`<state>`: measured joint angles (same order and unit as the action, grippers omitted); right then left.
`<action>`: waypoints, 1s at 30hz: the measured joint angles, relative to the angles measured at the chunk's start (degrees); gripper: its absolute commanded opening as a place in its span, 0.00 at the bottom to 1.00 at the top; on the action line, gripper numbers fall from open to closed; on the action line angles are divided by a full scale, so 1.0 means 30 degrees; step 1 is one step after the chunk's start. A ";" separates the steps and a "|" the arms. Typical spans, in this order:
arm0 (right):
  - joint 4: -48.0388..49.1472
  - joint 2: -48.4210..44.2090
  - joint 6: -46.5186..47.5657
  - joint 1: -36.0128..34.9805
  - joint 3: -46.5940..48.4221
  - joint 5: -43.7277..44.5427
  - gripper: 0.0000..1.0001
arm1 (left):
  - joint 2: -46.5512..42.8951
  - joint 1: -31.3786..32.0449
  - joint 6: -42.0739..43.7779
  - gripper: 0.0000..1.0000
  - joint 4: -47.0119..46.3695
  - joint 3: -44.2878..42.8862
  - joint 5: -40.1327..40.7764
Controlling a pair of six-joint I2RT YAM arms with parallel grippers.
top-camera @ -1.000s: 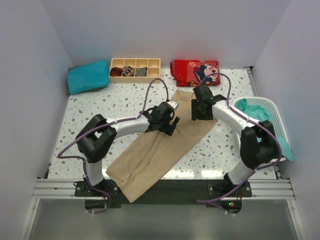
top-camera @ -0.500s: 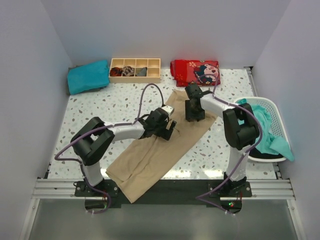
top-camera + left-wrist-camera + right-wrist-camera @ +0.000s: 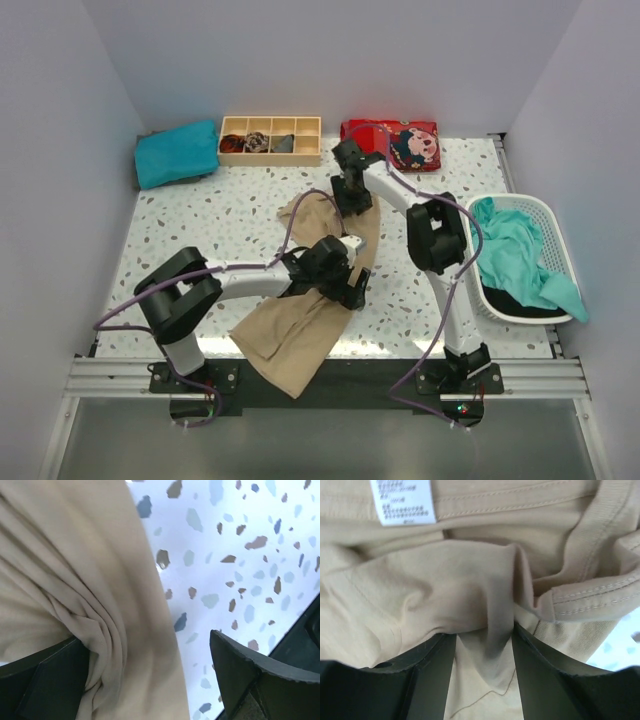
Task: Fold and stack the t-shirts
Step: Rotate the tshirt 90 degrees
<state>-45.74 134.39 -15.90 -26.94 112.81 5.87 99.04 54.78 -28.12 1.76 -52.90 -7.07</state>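
Observation:
The tan t-shirt lies bunched in a diagonal strip from the table's middle to its near edge. My right gripper is at the shirt's far end, part open around a fold of the tan cloth near the collar and its white label. My left gripper is low over the shirt's right edge. Its jaws stand wide apart, tan cloth bunched against the left finger and the right finger over bare table. A folded teal t-shirt lies at the back left. Another teal t-shirt lies in the basket.
A white basket stands at the right edge. A wooden compartment box and a folded red patterned cloth sit along the back. Speckled table shows left of the tan shirt, walls close on three sides.
My right gripper has moved back and left, dragging the shirt's far end with it. My left gripper has moved nearer along the shirt. The shirt has bunched and shifted left.

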 measured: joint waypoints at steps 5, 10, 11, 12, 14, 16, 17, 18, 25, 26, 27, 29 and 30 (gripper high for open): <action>-0.1909 0.2142 0.0772 -0.0729 0.3956 -0.0583 0.56 | 0.0015 0.0219 -0.0299 1.00 0.1100 -0.0488 -0.0925; -0.3373 0.3956 0.1413 -0.0998 0.7446 -0.1275 0.58 | 0.0015 0.0204 -0.0568 1.00 0.1909 -0.1362 -0.2062; -0.3606 0.4328 0.1486 -0.0998 0.8102 -0.1341 0.58 | 0.0015 0.0197 -0.0648 1.00 0.1953 -0.1625 -0.2361; -0.3745 0.4641 0.1552 -0.0998 0.8684 -0.1377 0.57 | 0.0015 0.0168 -0.0780 1.00 0.1960 -0.1894 -0.2769; -0.3803 0.4903 0.1654 -0.0991 0.9143 -0.1384 0.57 | 0.0015 0.0015 -0.0882 1.00 0.1931 -0.2375 -0.3388; -0.3628 0.4896 0.1705 -0.0976 0.9034 -0.1384 0.57 | 0.0022 -0.0189 -0.0911 1.00 0.2310 -0.2994 -0.3526; -0.3220 0.4648 0.1719 -0.0969 0.8539 -0.1377 0.57 | 0.0022 -0.0321 -0.0896 1.00 0.2718 -0.3395 -0.3373; -0.2871 0.4357 0.1727 -0.0962 0.8080 -0.1362 0.57 | 0.0000 -0.0401 -0.0860 1.00 0.2987 -0.3614 -0.3060; 0.0612 0.0692 0.2011 -0.0488 0.1967 -0.1137 0.58 | -0.1916 -0.2375 -0.0073 1.00 0.6266 -0.4116 0.1749; 0.0867 0.0204 0.2091 -0.0350 0.1421 -0.1078 0.58 | -0.2229 -0.2900 0.0080 1.00 0.6492 -0.4116 0.2200; 0.0976 -0.0408 0.2186 -0.0197 0.0969 -0.0925 0.58 | -0.2688 -0.3592 0.0291 1.00 0.6768 -0.4116 0.2907; 0.1202 -0.1552 0.2237 0.0007 0.0437 -0.0648 0.58 | -0.3271 -0.4641 0.0656 1.00 0.6936 -0.4116 0.4124; 0.1217 -0.2084 0.2237 0.0066 0.0240 -0.0532 0.58 | -0.3388 -0.4918 0.0787 1.00 0.6951 -0.4116 0.4510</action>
<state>-42.09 128.14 -9.19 -26.74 113.54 4.27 88.88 40.03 -25.76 22.61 -65.25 6.46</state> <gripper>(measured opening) 0.579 0.999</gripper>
